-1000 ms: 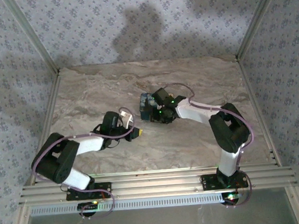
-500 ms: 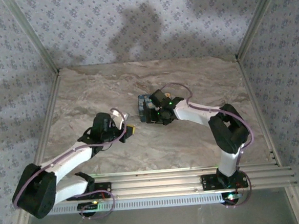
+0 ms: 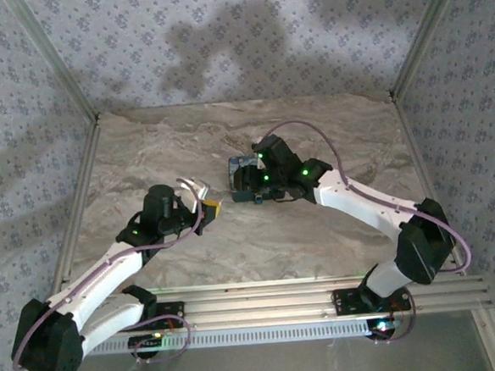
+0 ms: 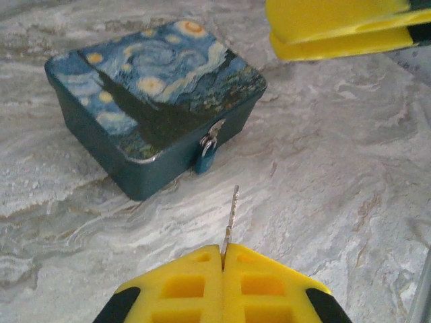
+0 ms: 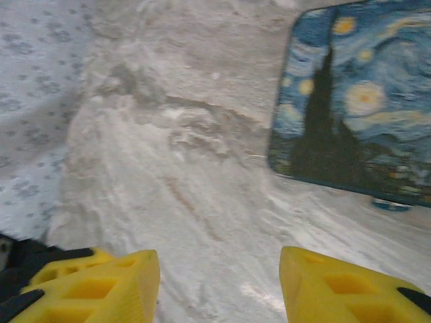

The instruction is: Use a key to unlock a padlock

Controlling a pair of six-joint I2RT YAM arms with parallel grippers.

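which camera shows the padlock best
Left wrist view: the small blue padlock hangs in plain sight from the clasp on the front wall of the painted tin. The right wrist view catches a blue sliver of it below the tin's edge; from the top view it is small but visible at the tin's front.

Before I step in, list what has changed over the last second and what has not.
The left arm's elbow swung back toward the near-left corner; the left gripper drifted slightly left and farther, still shut on the key. The right arm stretched out, elbow sinking toward the near-right; the right gripper is open near the printed box. The box, padlock on its clasp, stayed roughly put.
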